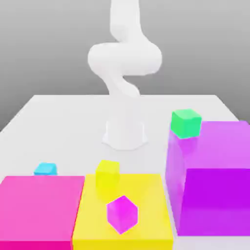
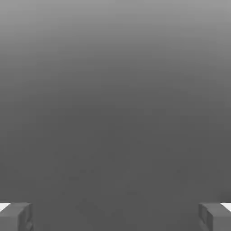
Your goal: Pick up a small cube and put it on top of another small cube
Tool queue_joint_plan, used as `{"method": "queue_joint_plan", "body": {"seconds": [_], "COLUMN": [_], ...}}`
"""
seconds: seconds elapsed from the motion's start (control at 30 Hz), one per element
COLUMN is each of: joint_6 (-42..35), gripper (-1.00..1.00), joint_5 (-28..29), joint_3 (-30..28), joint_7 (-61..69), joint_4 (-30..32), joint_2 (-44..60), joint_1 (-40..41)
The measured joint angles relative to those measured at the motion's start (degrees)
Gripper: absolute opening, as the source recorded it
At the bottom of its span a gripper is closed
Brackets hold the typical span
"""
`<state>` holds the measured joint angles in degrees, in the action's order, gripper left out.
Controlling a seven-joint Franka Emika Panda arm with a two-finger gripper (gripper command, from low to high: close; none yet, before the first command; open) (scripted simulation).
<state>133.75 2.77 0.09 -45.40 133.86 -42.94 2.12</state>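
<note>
The tool [image 2: 115, 216] has its fingers [image 2: 16, 215] spread wide and pinching nothing, ready for a grasp, while the small cyan cube [image 1: 45, 169] rests on the white counter [image 1: 58, 122] just behind the big pink block [image 1: 41, 210].

You're looking at a bare, studio-like space: behind everything a plain grey backdrop [image 1: 44, 44], paler toward the top and darker as it comes down to the far edge of the table. The table [image 1: 63, 117] is a flat, pale grey-white slab, its far edge running straight across and its side edge on the exterior view's left slanting toward you. Light is soft and even, with only faint shadows on the tabletop. From the hand view you get a smooth grey gradient, lighter above, darker below.
</note>
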Motion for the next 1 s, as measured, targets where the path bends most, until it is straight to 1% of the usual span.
{"method": "queue_joint_plan", "body": {"seconds": [0.27, 0.57, 0.8, 0.9, 1.0], "joint_6": [6.08, 12.66, 18.28, 20.91, 23.67], "gripper": [0.00, 0.00, 0.00, 0.00, 0.00], "joint_5": [8.05, 14.29, 15.94, 15.31, 13.30], "joint_3": [-1.92, -7.64, -13.82, -16.70, -19.67], "joint_7": [2.14, 6.48, 12.22, 15.64, 20.06], "joint_4": [6.65, 13.90, 19.67, 22.21, 24.83], "joint_2": [9.68, 20.26, 28.14, 31.40, 34.59], "joint_1": [6.71, 13.30, 17.36, 18.66, 19.49]}}
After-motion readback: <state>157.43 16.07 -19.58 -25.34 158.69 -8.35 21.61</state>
